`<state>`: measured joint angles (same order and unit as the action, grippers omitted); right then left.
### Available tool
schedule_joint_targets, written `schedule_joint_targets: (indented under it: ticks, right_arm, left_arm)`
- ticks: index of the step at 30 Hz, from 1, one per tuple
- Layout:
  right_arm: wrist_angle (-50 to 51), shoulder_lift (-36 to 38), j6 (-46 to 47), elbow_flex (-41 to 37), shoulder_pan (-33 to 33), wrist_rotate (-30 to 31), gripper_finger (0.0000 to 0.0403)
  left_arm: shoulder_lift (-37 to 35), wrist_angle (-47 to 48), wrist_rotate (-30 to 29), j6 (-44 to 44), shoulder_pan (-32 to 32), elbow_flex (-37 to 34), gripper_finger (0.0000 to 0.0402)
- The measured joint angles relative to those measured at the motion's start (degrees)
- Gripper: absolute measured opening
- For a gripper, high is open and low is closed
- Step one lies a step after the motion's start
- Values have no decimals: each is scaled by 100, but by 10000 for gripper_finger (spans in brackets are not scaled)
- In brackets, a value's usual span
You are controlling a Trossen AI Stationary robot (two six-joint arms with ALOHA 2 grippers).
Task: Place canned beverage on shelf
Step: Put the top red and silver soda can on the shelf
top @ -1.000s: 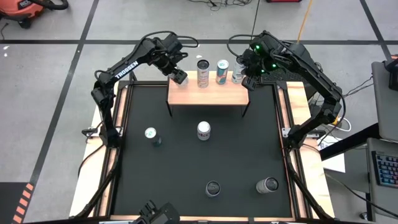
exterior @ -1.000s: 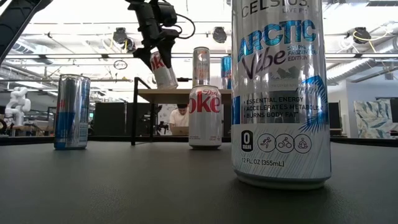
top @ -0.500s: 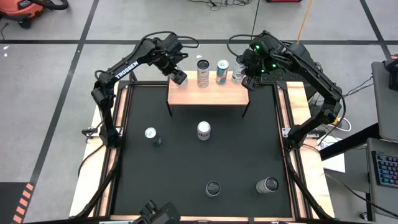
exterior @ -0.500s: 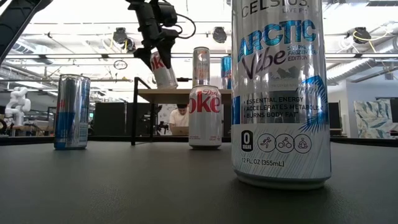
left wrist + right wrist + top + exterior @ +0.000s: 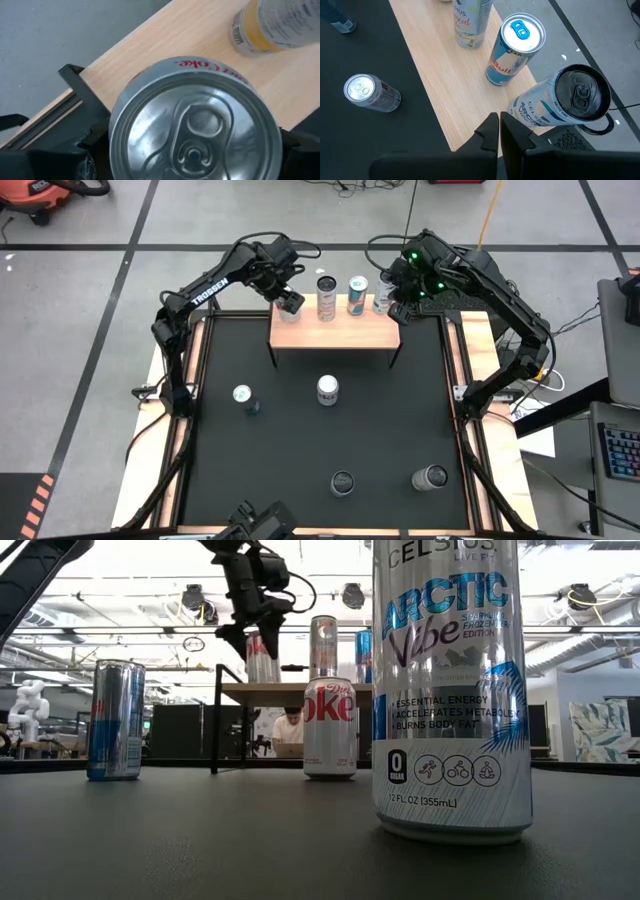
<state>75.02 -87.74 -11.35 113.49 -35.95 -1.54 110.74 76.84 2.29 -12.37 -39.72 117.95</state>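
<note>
On the left of the desk, a slim blue-and-silver can stands alone on the black mat. The left gripper is at the left end of the shelf, at the far side of the desk, pinching a Diet Coke can between its fingers; in the low view the can is upright at the shelf's left end, its base at the level of the wooden top. From the left wrist view the held can's silver lid fills the frame above the light wood.

Further right on the shelf stand a tall Celsius can, then a Red Bull can, then a white Arctic Vibe can at the right end. The right gripper hangs just beside that last can, fingers pressed together and holding nothing.

On the mat, a second Diet Coke can stands near the middle, a dark-topped can on the near side, and another can to its right.
</note>
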Motion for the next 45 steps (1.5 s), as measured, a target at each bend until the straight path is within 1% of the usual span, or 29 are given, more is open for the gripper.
schedule_joint_targets:
  ticks: [6,15,19,28,45]
  right_arm:
    - [-22,0,15,0,-2,0,0]
    - [-22,0,17,0,-1,0,0]
    - [-22,0,17,0,0,0,0]
    - [-22,0,17,0,1,0,0]
    - [-22,0,13,0,3,0,0]
  left_arm:
    - [10,-16,500,121,1,-2,320]
    - [15,-22,522,56,0,-7,320]
    - [20,-142,401,-83,7,-11,320]
    - [26,-234,341,-231,2,-15,320]
    - [28,-283,327,-235,0,-15,320]
